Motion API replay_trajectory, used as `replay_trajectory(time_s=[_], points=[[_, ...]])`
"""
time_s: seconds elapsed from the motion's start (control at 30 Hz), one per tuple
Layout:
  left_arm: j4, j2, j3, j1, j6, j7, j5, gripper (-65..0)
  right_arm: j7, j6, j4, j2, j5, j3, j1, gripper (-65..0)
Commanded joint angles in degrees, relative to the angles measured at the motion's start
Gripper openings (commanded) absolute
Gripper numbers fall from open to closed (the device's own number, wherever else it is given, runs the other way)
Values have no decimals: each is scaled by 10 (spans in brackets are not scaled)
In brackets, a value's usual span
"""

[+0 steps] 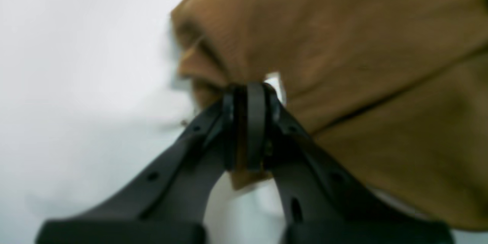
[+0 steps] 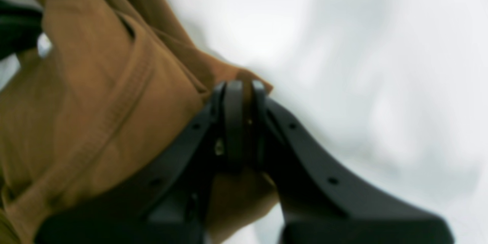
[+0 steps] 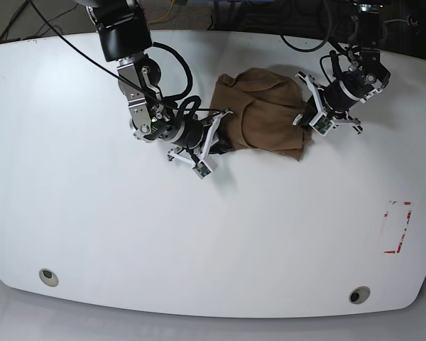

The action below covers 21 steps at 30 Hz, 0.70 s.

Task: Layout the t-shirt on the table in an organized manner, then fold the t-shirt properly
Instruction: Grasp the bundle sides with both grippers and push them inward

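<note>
The tan-brown t-shirt (image 3: 266,117) lies bunched on the far middle of the white table (image 3: 199,234), stretched between both arms. My left gripper (image 3: 303,121) is shut on the shirt's right edge; up close its black fingertips (image 1: 256,99) pinch a fold of the t-shirt (image 1: 343,45), with a scrap of cloth showing below them. My right gripper (image 3: 222,136) is shut on the shirt's left edge. In the right wrist view its fingertips (image 2: 233,95) clamp a seamed corner of the t-shirt (image 2: 95,95). Both wrist views are blurred.
A red dashed rectangle mark (image 3: 396,227) sits near the table's right edge. Two round grey holes (image 3: 48,276) (image 3: 358,294) lie along the front edge. Black cables (image 3: 92,60) trail over the far left of the table.
</note>
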<state>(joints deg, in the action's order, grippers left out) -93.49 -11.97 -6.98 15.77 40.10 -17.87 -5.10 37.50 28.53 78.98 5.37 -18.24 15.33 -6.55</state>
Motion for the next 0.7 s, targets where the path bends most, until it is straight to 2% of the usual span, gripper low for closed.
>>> replay_trajectory(time_s=[0.0, 0.27, 0.67], points=[[8, -6, -9, -9, -1, 6, 2, -628, -11, 5, 19, 9, -8, -2, -4, -620], [19, -18, -11, -29, -1, 6, 2, -628, -9, 3, 80, 24, -7, -3, 40, -620], [19, -18, -11, -90, -1, 6, 1, -628, 8, -6, 171, 23, -6, -4, 112, -620]])
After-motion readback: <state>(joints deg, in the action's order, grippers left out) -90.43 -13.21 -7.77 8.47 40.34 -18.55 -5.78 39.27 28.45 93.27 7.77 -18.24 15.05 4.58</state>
